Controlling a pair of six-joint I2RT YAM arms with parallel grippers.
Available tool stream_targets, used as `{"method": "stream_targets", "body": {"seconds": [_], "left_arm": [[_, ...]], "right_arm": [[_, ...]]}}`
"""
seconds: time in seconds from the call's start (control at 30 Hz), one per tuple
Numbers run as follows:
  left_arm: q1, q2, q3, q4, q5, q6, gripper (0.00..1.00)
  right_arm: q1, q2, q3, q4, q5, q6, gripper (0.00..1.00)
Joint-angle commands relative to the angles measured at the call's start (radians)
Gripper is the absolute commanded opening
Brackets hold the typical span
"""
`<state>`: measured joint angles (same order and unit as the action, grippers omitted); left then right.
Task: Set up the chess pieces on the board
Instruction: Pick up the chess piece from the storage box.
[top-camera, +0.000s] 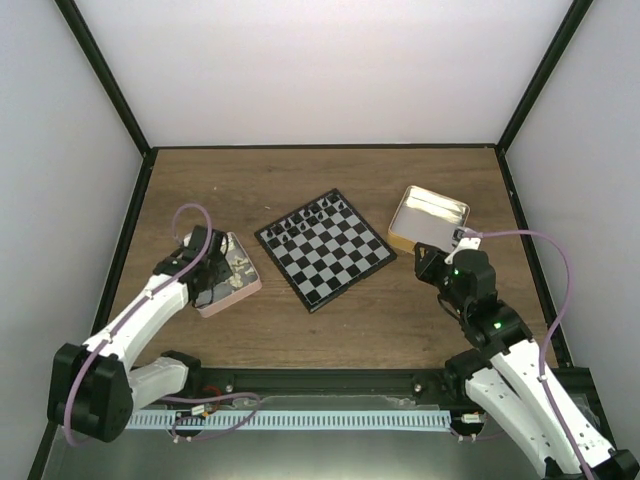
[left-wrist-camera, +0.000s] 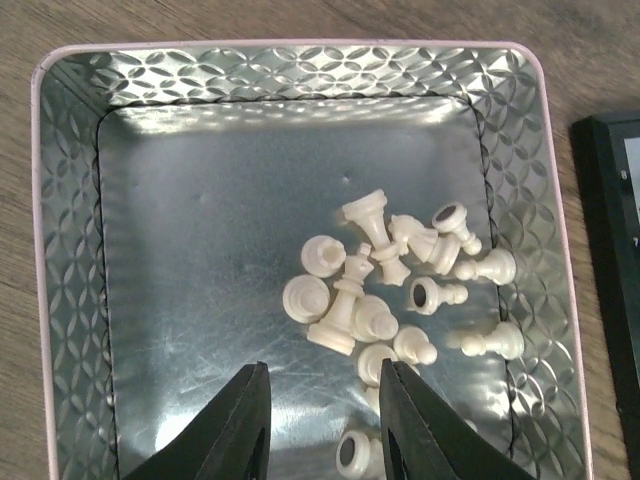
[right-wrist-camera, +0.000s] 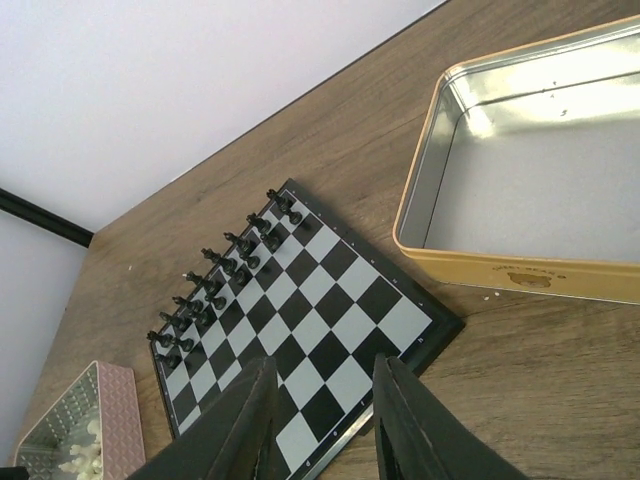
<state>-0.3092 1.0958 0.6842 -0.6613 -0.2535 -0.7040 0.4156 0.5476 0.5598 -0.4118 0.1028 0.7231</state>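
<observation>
Top external view: board (top-camera: 325, 250) lies flat mid-counter (top-camera: 330, 170), turned approx. diagonal, w/ one corner toward the arms and the opposite corner toward the far wall. Black pieces (top-camera: 312, 214) stand in two rows along its far-left edge. Pink tin (top-camera: 238, 285) sits left of the board, gold tin (top-camera: 428, 217) to its right. Both are near the board, neither touching it.

Left wrist view:
- Cream pieces (left-wrist-camera: 390, 280) all lie inside the pink tin (left-wrist-camera: 290, 45), clustered in the right half of its floor as pictured.
- Most lie on their sides, long axes in mixed directions.
- Tallest piece, w/ cross top, has its long axis approx. up-down in the picture, head toward the tin's far wall.
- Several pieces turn a round base w/ dark centre toward the camera.
- Two at the cluster's left edge appear end-on.
- Board corner (left-wrist-camera: 615, 200) shows just right of the tin.

Left pincer (left-wrist-camera: 322, 425):
- Fingers (left-wrist-camera: 250, 420) are partly spread, over the tin floor at the near side of the cluster.
- Nothing is pinched.
- One piece lies on the floor in the gap, another at the right finger's inner edge. Contact w/ either: cannot tell.

Right wrist view: right pincer (right-wrist-camera: 320, 420) is partly spread, nothing between its fingers (right-wrist-camera: 410, 420), over the board's (right-wrist-camera: 300, 320) near edge. Gold tin (right-wrist-camera: 520, 268) stands to the right. Pink tin (right-wrist-camera: 95, 400) w/ cream pieces (right-wrist-camera: 80, 455) shows at lower left.
</observation>
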Motion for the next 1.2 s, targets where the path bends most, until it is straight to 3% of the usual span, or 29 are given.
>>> {"method": "stream_targets", "body": {"seconds": [0.0, 0.3, 0.8, 1.03, 1.17], "left_arm": [[0.024, 0.039, -0.011, 0.079, -0.016, 0.001, 0.33], [0.071, 0.148, -0.026, 0.162, 0.057, 0.045, 0.32], [0.116, 0.202, -0.050, 0.223, 0.109, 0.072, 0.21], [0.116, 0.182, -0.047, 0.194, 0.089, 0.067, 0.05], [0.116, 0.108, -0.028, 0.138, 0.031, 0.051, 0.04]], "right_arm": [[0.004, -0.012, 0.007, 0.029, 0.027, 0.003, 0.27], [0.004, 0.014, -0.001, 0.051, 0.014, 0.004, 0.23], [0.004, 0.013, -0.015, 0.057, 0.009, 0.016, 0.20], [0.005, 0.006, -0.015, 0.056, 0.011, 0.024, 0.20], [0.004, 0.002, -0.015, 0.057, 0.010, 0.025, 0.20]]}}
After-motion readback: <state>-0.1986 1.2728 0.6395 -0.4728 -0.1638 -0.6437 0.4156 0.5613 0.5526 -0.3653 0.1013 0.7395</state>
